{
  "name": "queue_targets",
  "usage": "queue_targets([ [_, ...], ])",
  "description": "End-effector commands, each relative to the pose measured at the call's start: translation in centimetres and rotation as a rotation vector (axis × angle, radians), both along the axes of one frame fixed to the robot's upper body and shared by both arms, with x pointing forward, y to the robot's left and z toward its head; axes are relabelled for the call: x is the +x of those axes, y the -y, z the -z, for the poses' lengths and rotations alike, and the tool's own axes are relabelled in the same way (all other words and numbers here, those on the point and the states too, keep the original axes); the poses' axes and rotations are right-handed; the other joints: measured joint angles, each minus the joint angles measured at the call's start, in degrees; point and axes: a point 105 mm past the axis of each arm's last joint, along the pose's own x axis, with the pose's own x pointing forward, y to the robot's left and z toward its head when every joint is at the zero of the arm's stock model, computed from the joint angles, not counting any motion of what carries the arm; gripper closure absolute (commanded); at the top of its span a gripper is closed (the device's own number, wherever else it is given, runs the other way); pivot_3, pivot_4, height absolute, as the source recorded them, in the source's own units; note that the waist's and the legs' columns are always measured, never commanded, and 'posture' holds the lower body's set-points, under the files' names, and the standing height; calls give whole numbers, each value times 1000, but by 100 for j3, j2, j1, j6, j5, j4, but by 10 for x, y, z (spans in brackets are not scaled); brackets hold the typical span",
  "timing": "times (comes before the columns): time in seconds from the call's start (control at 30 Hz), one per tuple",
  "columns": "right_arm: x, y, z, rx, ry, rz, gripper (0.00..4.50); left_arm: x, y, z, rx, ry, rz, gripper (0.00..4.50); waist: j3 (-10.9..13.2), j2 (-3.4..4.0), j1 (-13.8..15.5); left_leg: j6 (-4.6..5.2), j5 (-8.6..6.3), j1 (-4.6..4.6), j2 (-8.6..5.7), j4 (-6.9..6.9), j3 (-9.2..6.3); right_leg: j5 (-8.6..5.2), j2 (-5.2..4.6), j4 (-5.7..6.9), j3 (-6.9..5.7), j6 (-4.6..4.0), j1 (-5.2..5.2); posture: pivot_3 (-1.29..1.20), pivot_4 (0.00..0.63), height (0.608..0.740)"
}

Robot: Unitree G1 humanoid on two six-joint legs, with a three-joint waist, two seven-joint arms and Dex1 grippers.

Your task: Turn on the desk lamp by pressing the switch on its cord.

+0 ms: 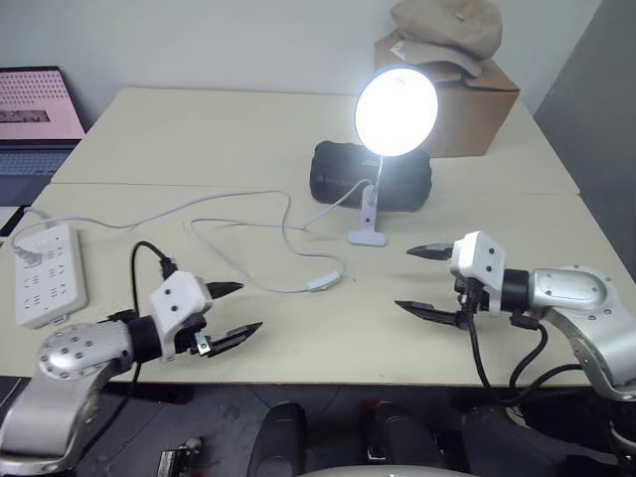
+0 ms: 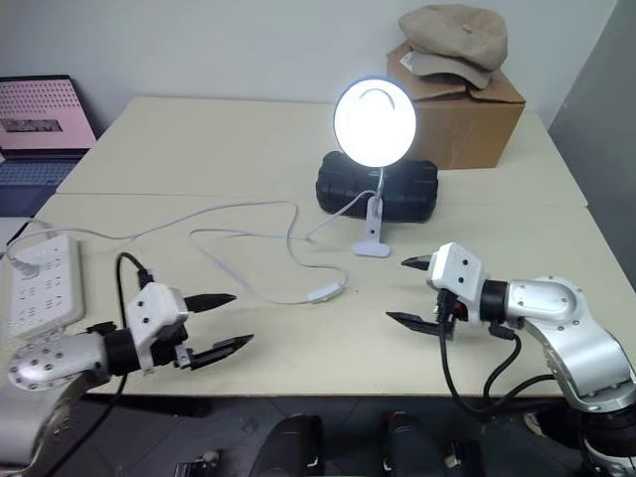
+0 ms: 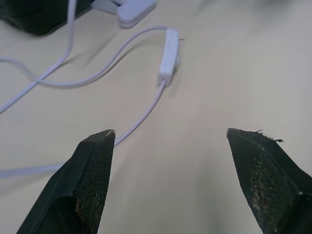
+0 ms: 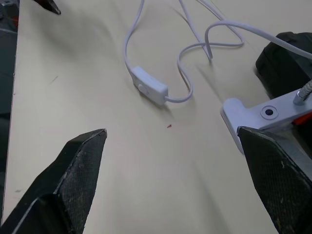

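Switch: the switch (image 1: 320, 282) lies flat on the cream table (image 1: 219, 129), near the middle of the near half, between the two grippers and clear of both; nothing touches it.
Cord: the cord (image 1: 238, 260) runs through the switch in loose loops, one end heading to the lamp's clip base, the other trailing left toward the power strip.
Desk lamp: the desk lamp (image 1: 396, 110) stands on its white clip base (image 1: 367, 235) just beyond and to the right of the switch; the round shade glows bright white and faces the near side.
Left gripper: the left gripper (image 1: 231, 313) hovers at the near left edge of the table, its two black fingers spread apart with nothing between them, tips aimed right toward the switch.
Right gripper: the right gripper (image 1: 421, 281) hovers at the near right, fingers wide apart and empty, tips pointing left.
Behind the lamp: a black case (image 1: 338, 169) lies just beyond the clip base.
Far right: a cardboard box (image 1: 482, 104) with a tan cap (image 1: 447, 25) on top.
Left edge: a white power strip (image 1: 48, 273) with a plug in it; farther off, a laptop (image 1: 35, 104).
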Motion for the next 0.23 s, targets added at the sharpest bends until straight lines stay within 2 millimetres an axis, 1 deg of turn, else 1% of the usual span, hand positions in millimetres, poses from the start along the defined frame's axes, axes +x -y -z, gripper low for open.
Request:
queue_targets([
  [0.03, -3, 4, -7, 4, 32, -31, 0, -2, 2, -14, 9, 48, -1, 690, 0, 0, -4, 0, 0, 0, 0, 0, 0, -2, 0, 0, 0, -4, 0, 0, 150, 740],
  [0.23, -2, 0, -6, 10, 32, -46, 0, -1, 5, -17, -35, 49, 17, 690, 0, 0, -9, 0, 0, -2, 0, -3, 1, 1, 1, 0, 1, 1, -2, 0, 150, 740],
])
